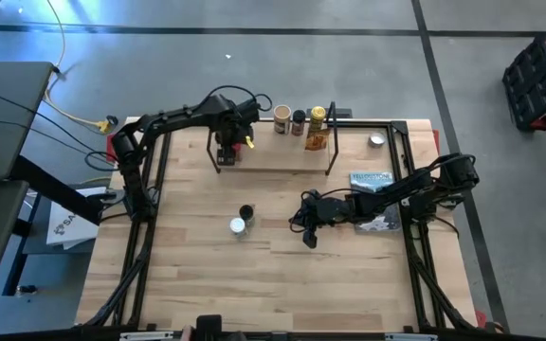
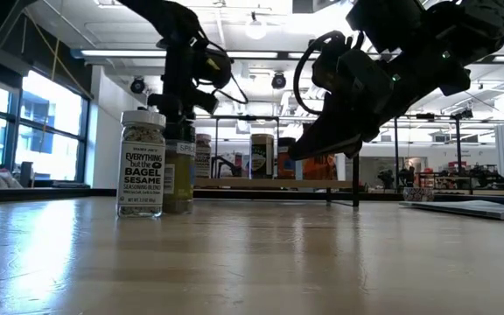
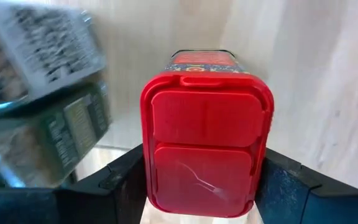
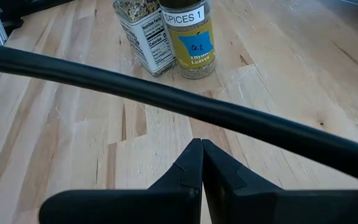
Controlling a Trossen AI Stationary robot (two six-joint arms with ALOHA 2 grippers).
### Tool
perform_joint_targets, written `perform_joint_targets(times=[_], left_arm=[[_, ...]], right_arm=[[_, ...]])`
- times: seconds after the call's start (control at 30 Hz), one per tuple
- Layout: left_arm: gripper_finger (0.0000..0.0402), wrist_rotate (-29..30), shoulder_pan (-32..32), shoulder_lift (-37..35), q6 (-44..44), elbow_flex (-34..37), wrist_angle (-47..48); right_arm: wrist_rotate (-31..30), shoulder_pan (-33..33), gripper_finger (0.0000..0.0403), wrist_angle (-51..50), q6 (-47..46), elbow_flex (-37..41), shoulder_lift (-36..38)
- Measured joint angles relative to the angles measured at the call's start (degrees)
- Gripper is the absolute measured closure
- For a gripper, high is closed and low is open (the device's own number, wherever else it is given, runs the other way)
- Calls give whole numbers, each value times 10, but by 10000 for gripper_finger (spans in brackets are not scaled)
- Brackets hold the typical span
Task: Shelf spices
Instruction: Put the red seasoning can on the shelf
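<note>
The shelf (image 1: 273, 157), a light-wood plank with black wire uprights, stands at the table's far side. On it stand three jars (image 1: 299, 120) and an orange-red packet (image 1: 316, 142). My left gripper (image 1: 230, 133) is over the shelf's left end, open around a red-lidded spice tin (image 3: 207, 149). Two more jars, a white-lidded sesame blend (image 1: 238, 225) and a dark-lidded thyme jar (image 1: 246, 211), stand upright on the table's middle; they also show in the right wrist view (image 4: 166, 34). My right gripper (image 1: 309, 229) hovers to their right, shut and empty. My left gripper has its fingers at the two long sides of the tin's red lid end (image 3: 160, 186), one finger (image 3: 120, 180) on each side. The fingers come from above, pointing down along the tin, lid toward the wrist. Whether its base rests on the shelf is hidden.
A silver disc (image 1: 376, 140) and a grey-blue booklet (image 1: 371, 178) lie at the table's right. A black cable (image 4: 166, 93) crosses the right wrist view. Two blurred jars (image 3: 48, 93) show close beside the red-lidded tin. Bare wood lies along the near edge.
</note>
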State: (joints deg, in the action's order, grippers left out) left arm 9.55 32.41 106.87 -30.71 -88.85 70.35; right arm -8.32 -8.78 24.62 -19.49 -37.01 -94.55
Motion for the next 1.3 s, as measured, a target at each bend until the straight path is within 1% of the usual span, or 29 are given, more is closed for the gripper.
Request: perform_joint_targets(times=[0.27, 0.6, 0.73, 0.8, 0.9, 1.07, 1.3], left_arm=[[163, 34, 19, -3, 0, 0, -2], [163, 34, 19, -3, 10, 0, -12], [163, 34, 18, -3, -3, 0, -31], [163, 42, 16, -3, -2, 0, -29], [161, 37, 16, -3, 0, 0, -27], [139, 25, 16, -3, 10, 0, -11], [98, 28, 16, -3, 25, -11, 9]], right_arm=[[0, 0, 403, 0, 0, 0, 0], [0, 0, 403, 0, 0, 0, 0], [0, 0, 403, 0, 0, 0, 0], [0, 0, 403, 0, 0, 0, 0], [0, 0, 403, 0, 0, 0, 0], [0, 0, 403, 0, 0, 0, 0], [0, 0, 403, 0, 2, 0, 0]])
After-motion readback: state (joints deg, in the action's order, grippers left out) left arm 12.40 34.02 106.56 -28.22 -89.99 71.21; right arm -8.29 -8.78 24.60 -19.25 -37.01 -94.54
